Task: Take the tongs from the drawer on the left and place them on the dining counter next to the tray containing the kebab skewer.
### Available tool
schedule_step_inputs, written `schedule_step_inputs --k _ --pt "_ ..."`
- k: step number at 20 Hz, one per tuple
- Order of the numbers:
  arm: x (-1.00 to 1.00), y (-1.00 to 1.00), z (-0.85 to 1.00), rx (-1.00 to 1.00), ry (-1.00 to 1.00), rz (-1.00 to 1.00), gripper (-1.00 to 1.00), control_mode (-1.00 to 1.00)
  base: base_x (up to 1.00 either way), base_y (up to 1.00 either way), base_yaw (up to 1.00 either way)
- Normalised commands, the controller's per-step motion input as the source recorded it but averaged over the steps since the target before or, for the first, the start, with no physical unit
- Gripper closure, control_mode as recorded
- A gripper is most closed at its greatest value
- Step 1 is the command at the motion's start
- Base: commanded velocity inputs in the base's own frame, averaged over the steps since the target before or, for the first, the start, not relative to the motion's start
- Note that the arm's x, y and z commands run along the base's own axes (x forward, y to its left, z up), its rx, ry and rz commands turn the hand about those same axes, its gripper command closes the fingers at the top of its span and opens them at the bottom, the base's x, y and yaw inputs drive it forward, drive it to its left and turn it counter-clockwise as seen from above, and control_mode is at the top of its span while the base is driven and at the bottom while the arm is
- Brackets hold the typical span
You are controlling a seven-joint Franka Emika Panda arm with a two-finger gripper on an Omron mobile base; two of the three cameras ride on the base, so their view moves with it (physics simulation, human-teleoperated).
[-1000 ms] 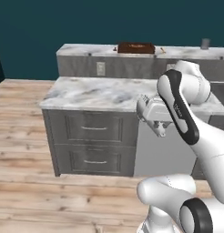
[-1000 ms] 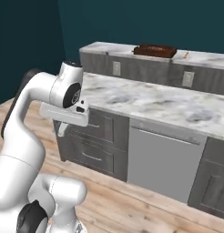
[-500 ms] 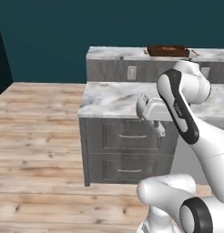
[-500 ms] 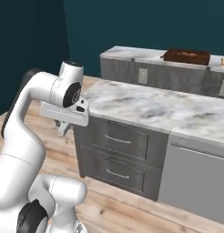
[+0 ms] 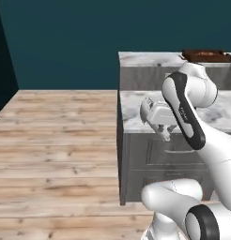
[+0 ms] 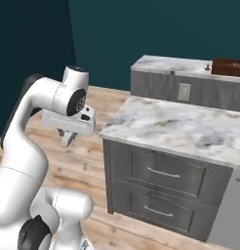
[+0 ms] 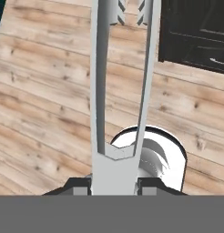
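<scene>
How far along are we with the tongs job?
Done: the tongs are out of the drawer, clamped in the gripper above the wood floor. In hand: carrying them. Left: reach the dining counter and set them beside the tray.

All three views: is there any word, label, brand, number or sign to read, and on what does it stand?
None can be read.
Robot arm: plain white and dark shells, no brand or number.
Tongs in the pincer: bare grey metal, no stamp.
Drawer fronts and marble counter: no labels.
Pale plate on the dining counter side panel: blank, too small to show any marking.
Tray: plain dark wood.
</scene>
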Motion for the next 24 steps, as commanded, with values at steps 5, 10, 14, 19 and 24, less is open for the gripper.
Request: schedule_step_inputs --k 5,10,14,19,24 --pt "0.00 0.00 0.00 0.00 0.00 0.00 1.00 1.00 0.87 1.00 -0.22" --pt "0.00 0.00 0.00 0.00 0.00 0.00 1.00 1.00 0.87 1.00 -0.22" --pt "0.00 0.00 0.00 0.00 0.00 0.00 1.00 1.00 0.96 1.00 -0.22" --pt "0.00 0.00 0.00 0.00 0.00 0.00 1.00 1.00 0.96 1.00 -0.31" --pt "0.00 0.00 0.00 0.00 0.00 0.00 1.00 1.00 0.99 1.00 -0.37"
